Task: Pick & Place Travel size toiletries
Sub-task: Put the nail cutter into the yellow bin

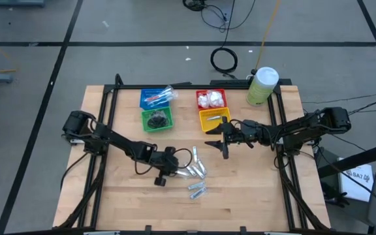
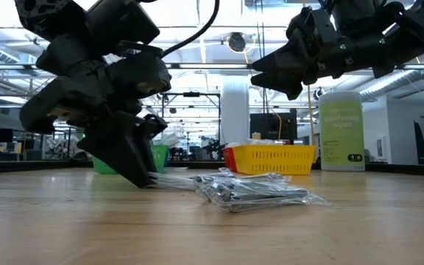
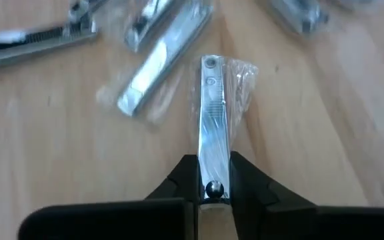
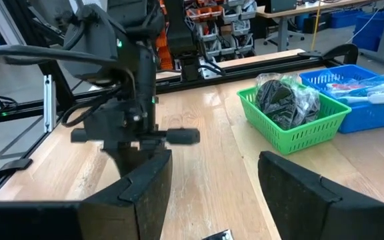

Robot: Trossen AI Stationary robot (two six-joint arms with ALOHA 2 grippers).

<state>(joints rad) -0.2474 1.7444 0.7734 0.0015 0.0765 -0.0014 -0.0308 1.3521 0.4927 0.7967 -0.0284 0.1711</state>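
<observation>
Several small silver nail clippers in clear wrap [image 1: 195,172] lie on the table's middle, with more [image 1: 198,190] nearer the front; in the low view they form a pile [image 2: 260,193]. My left gripper [image 1: 175,167] is down at the table, at the pile's left side, shut on one silver nail clipper. My right gripper [image 1: 222,142] hangs open above the table in front of the yellow basket [image 1: 214,118], holding nothing; in the low view it [image 2: 282,73] is high up. Its own wrist view shows its fingers [image 4: 212,193] wide apart. My left gripper pinches the wrapped silver nail clipper by its near end [image 3: 212,175] between the two fingers [image 3: 185,179]. The fingers slant down from the table's left and lie along the clipper. The clipper's free end [image 3: 211,63] points away from the fingers, and the clipper lies flat on the table.
Near the far edge stand a blue basket [image 1: 156,98] with wrapped toothbrushes, a green basket [image 1: 156,119] with dark discs, a red basket [image 1: 211,98] with white packets, and the yellow basket. A tall pale-green canister [image 1: 262,85] stands at the far right corner.
</observation>
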